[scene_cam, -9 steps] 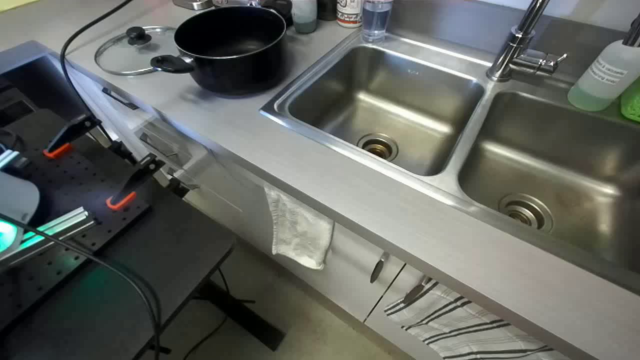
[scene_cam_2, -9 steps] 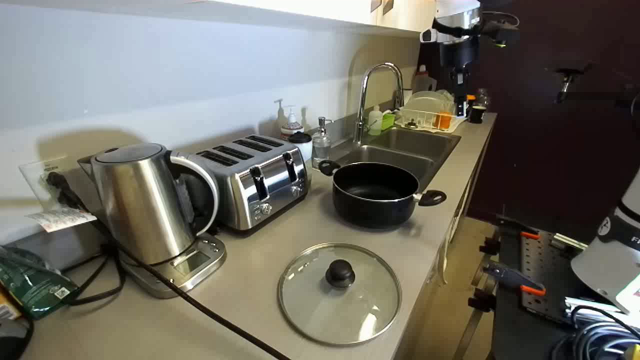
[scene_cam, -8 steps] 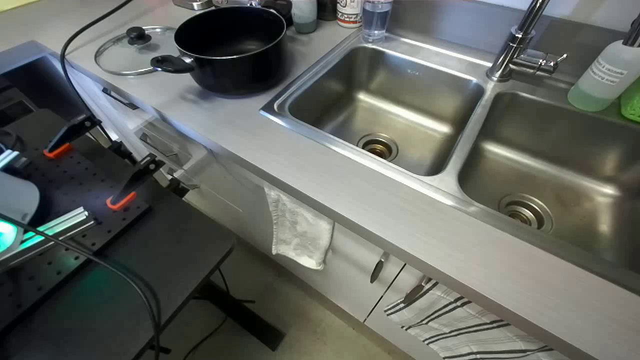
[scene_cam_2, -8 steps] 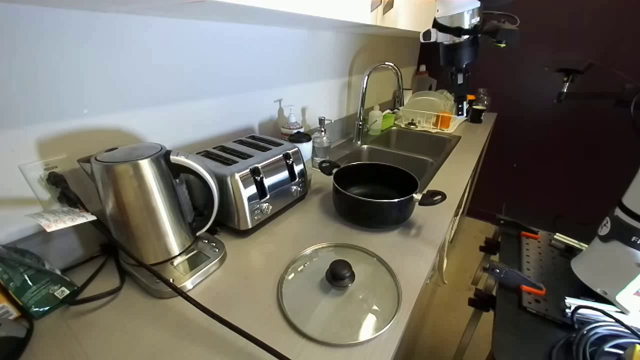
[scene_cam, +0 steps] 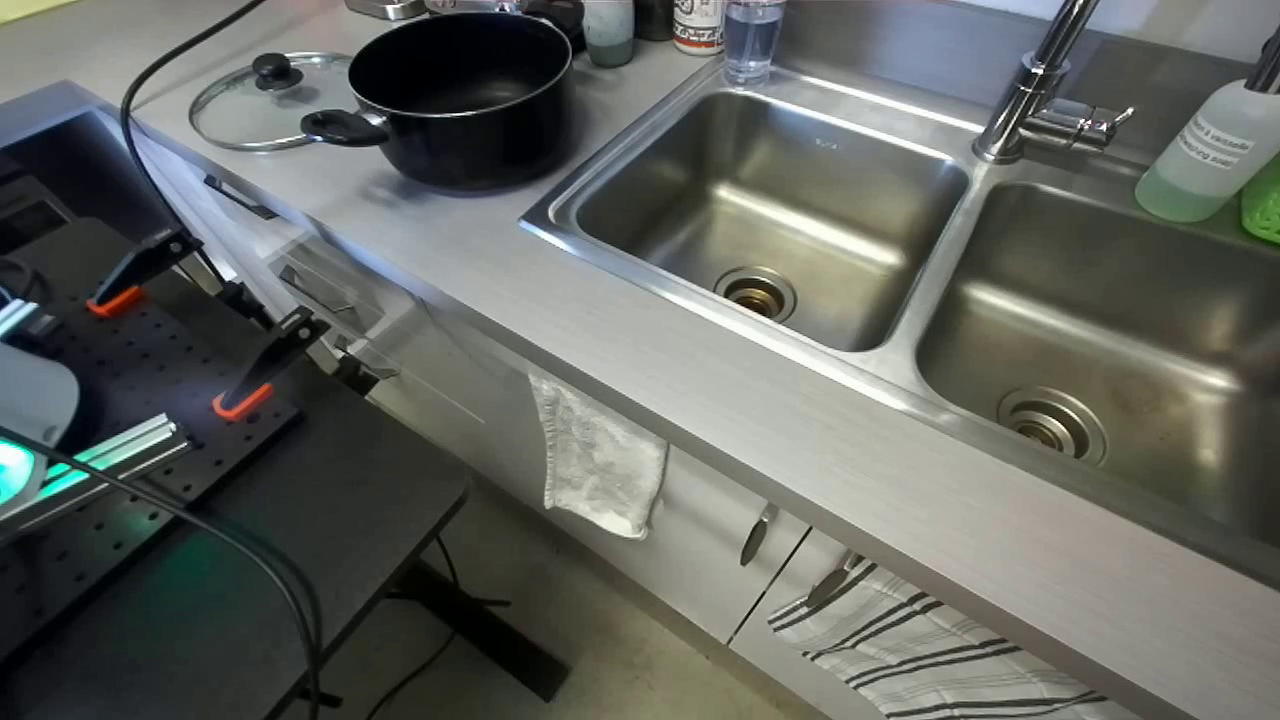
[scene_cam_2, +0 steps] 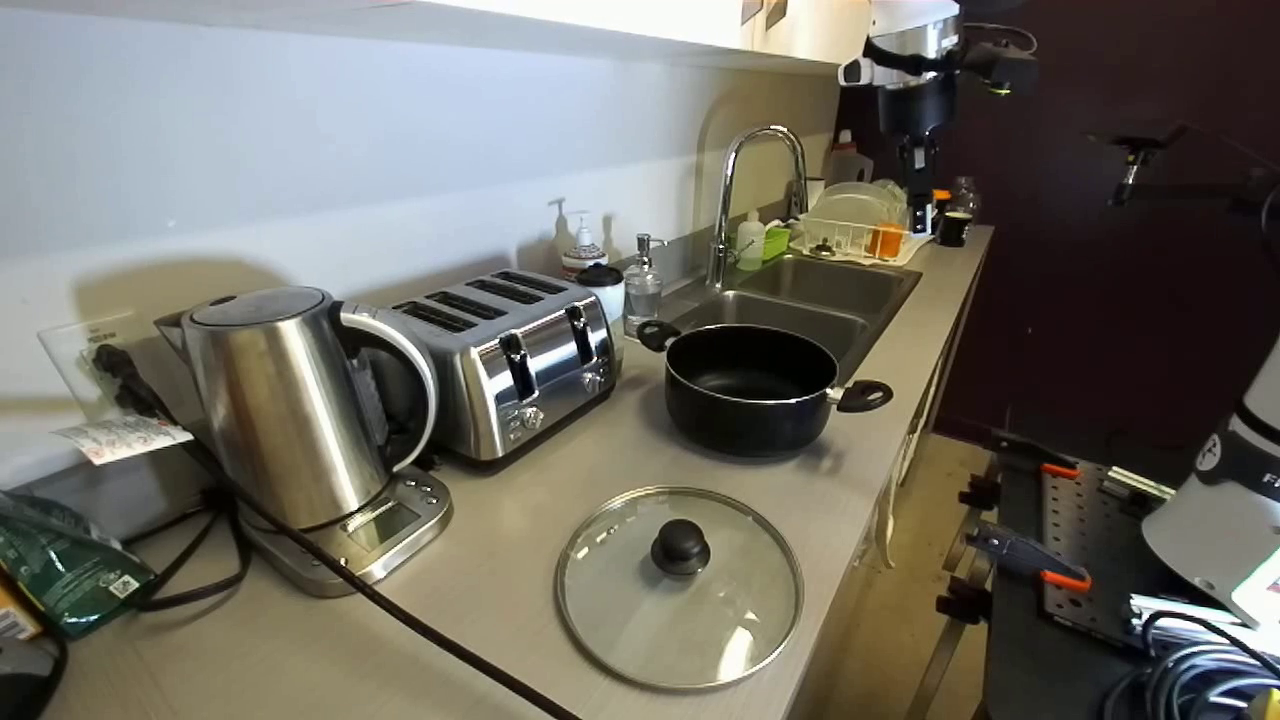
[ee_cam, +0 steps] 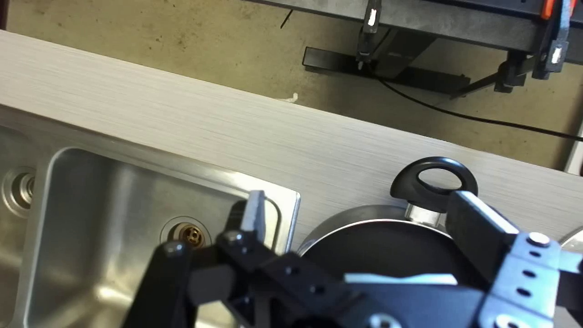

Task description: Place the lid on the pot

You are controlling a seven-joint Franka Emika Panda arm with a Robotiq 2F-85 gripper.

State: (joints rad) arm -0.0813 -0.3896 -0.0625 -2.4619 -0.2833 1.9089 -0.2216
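The lid (scene_cam_2: 640,625), round clear glass with a metal rim and black knob, lies flat on the counter, knob up, in both exterior views (scene_cam: 235,112). Only a sliver of its rim (ee_cam: 573,238) shows at the wrist view's right edge. The pot (scene_cam_2: 745,425), black with two side handles, stands uncovered beside the lid, also in an exterior view (scene_cam: 480,145). In the wrist view the pot (ee_cam: 373,241) is partly hidden behind my gripper (ee_cam: 360,200). My gripper (scene_cam_2: 921,205) is open, nothing between its fingers, high above the counter and apart from pot and lid.
The double sink (scene_cam: 750,215) with its faucet (scene_cam_2: 765,140) lies beside the pot. A toaster (scene_cam_2: 510,360) and kettle (scene_cam_2: 285,410) stand along the wall. A black cord (scene_cam_2: 430,630) crosses the counter near the lid. Cabinets (scene_cam_2: 640,22) overhang the counter. A dish rack (scene_cam_2: 850,235) stands beyond the sink.
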